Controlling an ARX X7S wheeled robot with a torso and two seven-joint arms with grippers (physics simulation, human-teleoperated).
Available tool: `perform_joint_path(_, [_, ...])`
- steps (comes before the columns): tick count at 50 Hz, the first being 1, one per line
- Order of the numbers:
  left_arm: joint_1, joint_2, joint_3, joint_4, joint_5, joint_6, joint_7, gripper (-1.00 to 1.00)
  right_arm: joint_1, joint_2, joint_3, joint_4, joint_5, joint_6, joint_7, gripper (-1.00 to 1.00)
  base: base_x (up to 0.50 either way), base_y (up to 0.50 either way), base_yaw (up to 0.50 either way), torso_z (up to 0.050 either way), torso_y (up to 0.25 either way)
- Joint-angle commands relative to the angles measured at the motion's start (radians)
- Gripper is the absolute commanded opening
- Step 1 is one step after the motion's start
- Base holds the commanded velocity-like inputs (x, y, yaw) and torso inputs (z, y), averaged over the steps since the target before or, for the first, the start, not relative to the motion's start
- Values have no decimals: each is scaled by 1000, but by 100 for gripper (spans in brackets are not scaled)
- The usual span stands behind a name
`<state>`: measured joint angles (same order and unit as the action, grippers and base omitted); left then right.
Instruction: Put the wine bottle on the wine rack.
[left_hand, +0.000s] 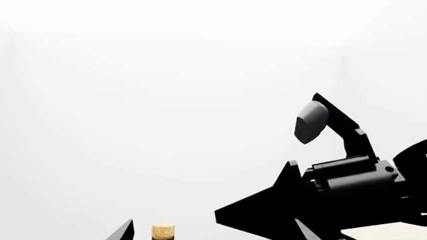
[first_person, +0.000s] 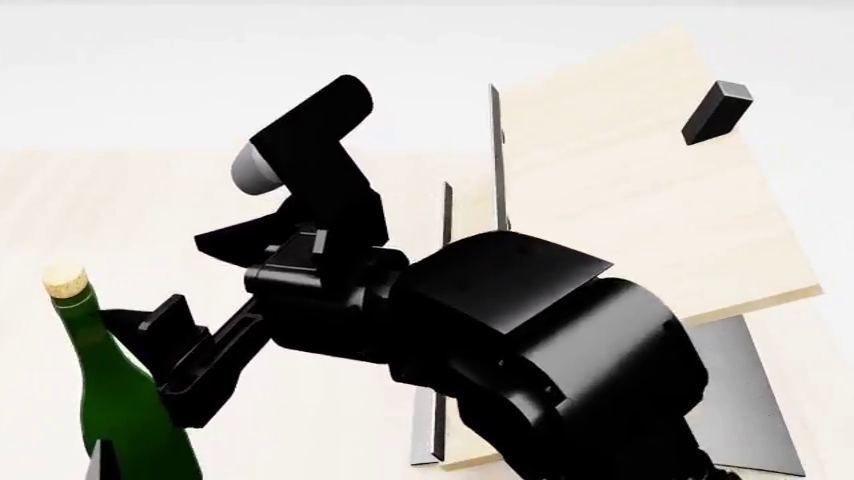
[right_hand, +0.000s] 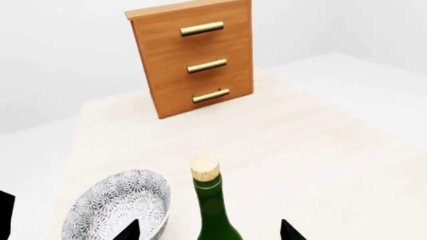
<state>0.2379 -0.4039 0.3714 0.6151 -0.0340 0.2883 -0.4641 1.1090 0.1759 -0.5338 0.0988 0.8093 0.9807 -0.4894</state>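
The wine bottle (first_person: 123, 400), dark green with a beige cork (first_person: 63, 280), stands upright at the lower left of the head view. My right gripper (right_hand: 208, 231) is open, and the bottle's neck (right_hand: 212, 205) rises between its two dark fingertips without touching either. My left gripper (left_hand: 215, 232) is also open, with the cork (left_hand: 163, 231) showing between its tips, nearer one of them. The right arm (first_person: 534, 340) reaches across toward the bottle. The wine rack (first_person: 627, 200), slanted pale wood panels with a small black block (first_person: 717, 110) and a grey metal base (first_person: 747, 400), stands behind the arm.
A patterned grey-white bowl (right_hand: 117, 205) sits on the pale table (right_hand: 320, 150) close beside the bottle. A brown cabinet (right_hand: 193, 60) with three brass handles stands farther back. The right arm (left_hand: 333, 190) fills part of the left wrist view.
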Motion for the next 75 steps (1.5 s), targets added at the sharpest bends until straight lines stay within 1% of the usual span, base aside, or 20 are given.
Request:
perform_joint_path(1, [-2,-2,3,-4,-2,1,-2,100,15,-29,-16,60,-10,-24,-9,100,0,0,0,0,0])
perform_joint_path(7, [-6,-2,5,-9,-3,1,-3,100,23,-60,-41,134,-42,-60,-12,100,0,0,0,0,0])
perform_joint_path(19, [-7,-5,5,-9,-6,1,-6,100,23,-105,-67,215,-56,-107,-20,100,0,0,0,0,0])
perform_joint_path(34, [-13,-6,9,-20,-9,6,-8,100,9,-141,-90,229,-32,-133,3,100,0,0,0,0,1])
perform_joint_path(42, [-12,-9,7,-15,-11,5,-12,100,19,-170,-130,286,-20,-200,37,100,0,0,0,0,0])
perform_joint_path(43, [-12,-10,6,-13,-11,2,-13,100,27,-174,-145,325,2,-250,66,100,0,0,0,0,0])
perform_joint_path(45, [-13,-11,5,-14,-13,3,-14,100,49,-175,-184,380,51,-296,86,100,0,0,0,0,0])
perform_joint_path(53, [-14,-13,4,-14,-16,2,-16,100,92,-174,-360,468,194,-444,139,100,0,0,0,0,0])
perform_joint_path(71, [-15,-17,6,-11,-19,-1,-20,100,136,-175,-715,559,453,-683,178,100,0,0,0,0,0])
perform_joint_path(75, [-17,-16,7,-19,-20,5,-20,100,148,-173,-748,566,485,-704,179,100,0,0,0,0,0])
